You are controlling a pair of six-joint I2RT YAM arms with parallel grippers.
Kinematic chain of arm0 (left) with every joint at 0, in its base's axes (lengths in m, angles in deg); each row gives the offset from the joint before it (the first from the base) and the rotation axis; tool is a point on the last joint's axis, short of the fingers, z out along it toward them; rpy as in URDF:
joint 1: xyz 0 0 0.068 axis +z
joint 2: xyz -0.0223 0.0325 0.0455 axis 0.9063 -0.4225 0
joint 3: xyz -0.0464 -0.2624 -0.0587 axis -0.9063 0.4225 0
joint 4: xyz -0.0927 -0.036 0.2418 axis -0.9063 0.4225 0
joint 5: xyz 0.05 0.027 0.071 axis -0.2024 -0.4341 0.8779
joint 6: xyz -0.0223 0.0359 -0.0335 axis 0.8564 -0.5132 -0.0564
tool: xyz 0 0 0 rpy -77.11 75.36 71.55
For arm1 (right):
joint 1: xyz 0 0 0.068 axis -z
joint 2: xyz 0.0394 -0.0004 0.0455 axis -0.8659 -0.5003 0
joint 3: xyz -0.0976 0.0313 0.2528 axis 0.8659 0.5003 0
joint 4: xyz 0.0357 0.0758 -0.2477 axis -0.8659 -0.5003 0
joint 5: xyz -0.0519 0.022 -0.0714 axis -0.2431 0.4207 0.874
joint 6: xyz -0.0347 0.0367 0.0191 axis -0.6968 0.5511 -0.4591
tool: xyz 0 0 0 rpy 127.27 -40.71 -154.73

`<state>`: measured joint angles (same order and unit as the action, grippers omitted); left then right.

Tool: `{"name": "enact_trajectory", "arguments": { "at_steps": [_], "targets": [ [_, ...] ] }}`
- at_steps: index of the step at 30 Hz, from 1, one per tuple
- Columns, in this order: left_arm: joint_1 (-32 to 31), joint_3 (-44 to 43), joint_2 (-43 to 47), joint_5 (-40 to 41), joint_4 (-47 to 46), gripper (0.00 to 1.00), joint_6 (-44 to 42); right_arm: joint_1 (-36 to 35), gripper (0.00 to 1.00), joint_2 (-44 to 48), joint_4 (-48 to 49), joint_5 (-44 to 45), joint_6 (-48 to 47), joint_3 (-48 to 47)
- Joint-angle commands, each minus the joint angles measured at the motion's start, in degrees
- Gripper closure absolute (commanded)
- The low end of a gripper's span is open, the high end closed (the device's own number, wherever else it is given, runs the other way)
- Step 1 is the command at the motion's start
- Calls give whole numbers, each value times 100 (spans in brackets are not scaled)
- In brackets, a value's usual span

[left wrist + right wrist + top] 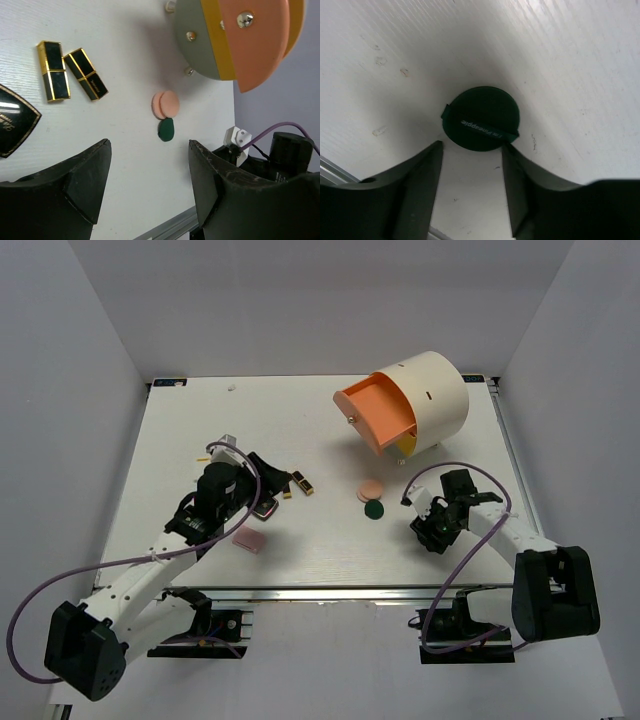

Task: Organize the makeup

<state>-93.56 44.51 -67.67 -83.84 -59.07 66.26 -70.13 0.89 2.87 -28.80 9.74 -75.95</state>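
Note:
Two black-and-gold lipstick tubes [295, 484] lie side by side; the left wrist view shows them too [70, 72]. A black silver-rimmed compact [266, 510] lies beside my left gripper [262, 483], which is open and empty [150, 150]. A flat pink square [248, 541] lies nearer the front. A peach disc [370, 490] and a dark green disc [374, 509] sit mid-table. My right gripper [472, 145] is open and low on the table. A second dark green disc [481, 119] lies just past its fingertips, roughly centred between them.
A large cream cylinder [430, 390] with an orange drawer front [375, 420] pulled open stands at the back right, also in the left wrist view [250, 35]. A metal rail [330, 592] runs along the table's front edge. White walls enclose the sides and back.

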Motion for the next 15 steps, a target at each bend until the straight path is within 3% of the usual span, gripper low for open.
{"name": "enact_trajectory", "arguments": {
  "at_steps": [1, 5, 6, 7, 10, 15],
  "targets": [
    [8, 61, 43, -396, -393, 28, -68, -22, 49, -2, 368, -245, -173, 257],
    [-141, 62, -194, -616, -727, 28, -33, -13, 64, -2, 587, -377, -244, 363],
    [-185, 53, -247, -617, -806, 28, -42, -22, 70, -19, 709, -395, -235, 398],
    [-272, 53, -300, -617, -850, 28, -42, -22, 83, -37, 772, -430, -218, 407],
    [-431, 35, -484, -564, -991, 28, -15, -22, 100, -125, 877, -509, -174, 398],
    [-616, -9, -757, -520, -1132, 28, 2, -22, 100, 173, 790, -755, -226, 319]
  ]
}}
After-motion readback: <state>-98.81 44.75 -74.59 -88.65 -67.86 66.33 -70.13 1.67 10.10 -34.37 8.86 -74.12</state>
